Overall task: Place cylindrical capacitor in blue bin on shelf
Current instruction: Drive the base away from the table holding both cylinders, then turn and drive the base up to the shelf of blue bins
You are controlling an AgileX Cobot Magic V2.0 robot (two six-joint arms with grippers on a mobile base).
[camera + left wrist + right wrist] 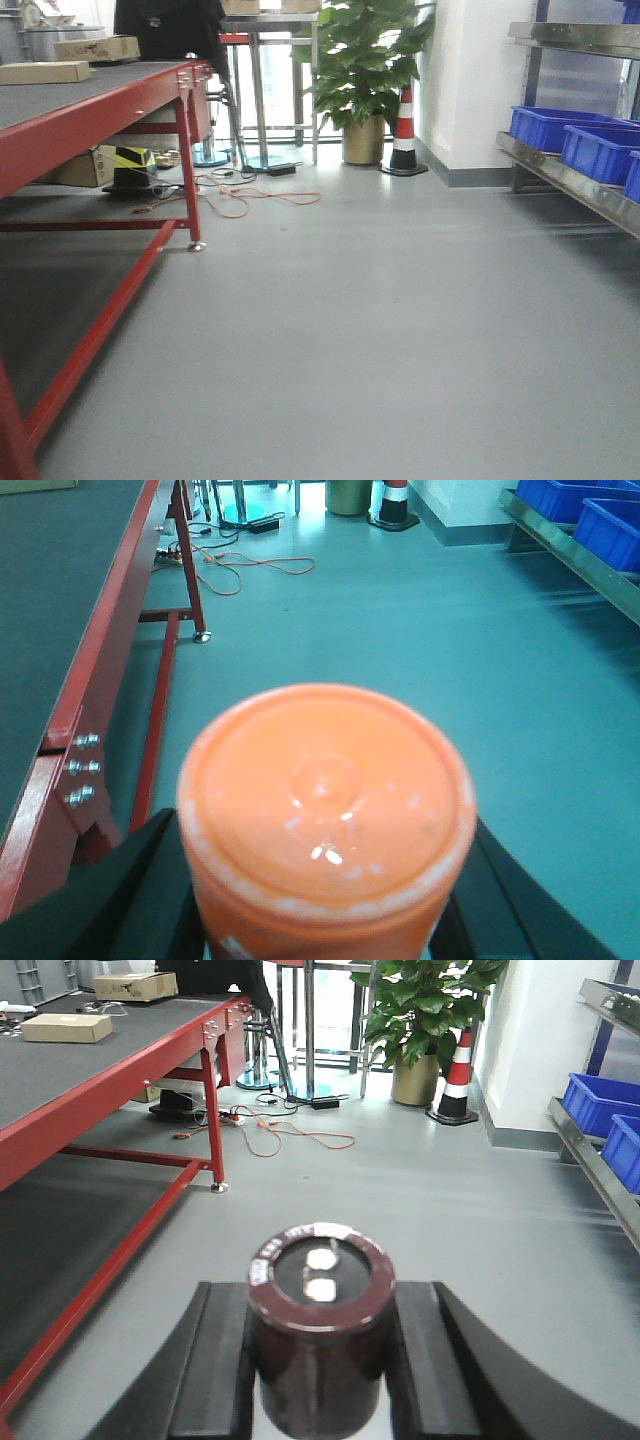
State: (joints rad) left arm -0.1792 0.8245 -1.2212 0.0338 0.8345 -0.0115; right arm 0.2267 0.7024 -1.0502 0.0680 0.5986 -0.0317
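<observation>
A dark brown cylindrical capacitor [320,1305] with two silver terminals on top stands upright between the black fingers of my right gripper [320,1360], which is shut on it. My left gripper [325,885] is shut on a wide orange cylinder [325,790] that fills the lower part of its view. The stainless steel shelf [570,182] runs along the right wall and carries blue bins [545,126]. It shows again in the right wrist view as the shelf rail [600,1175] with a blue bin [600,1100]. Both grippers hang over the grey floor, well short of the shelf.
A red-framed workbench [90,110] with cardboard boxes [45,72] lines the left side. Orange cable [240,195] lies on the floor by its leg. A potted plant [365,80] and a striped traffic cone [404,135] stand at the far end.
</observation>
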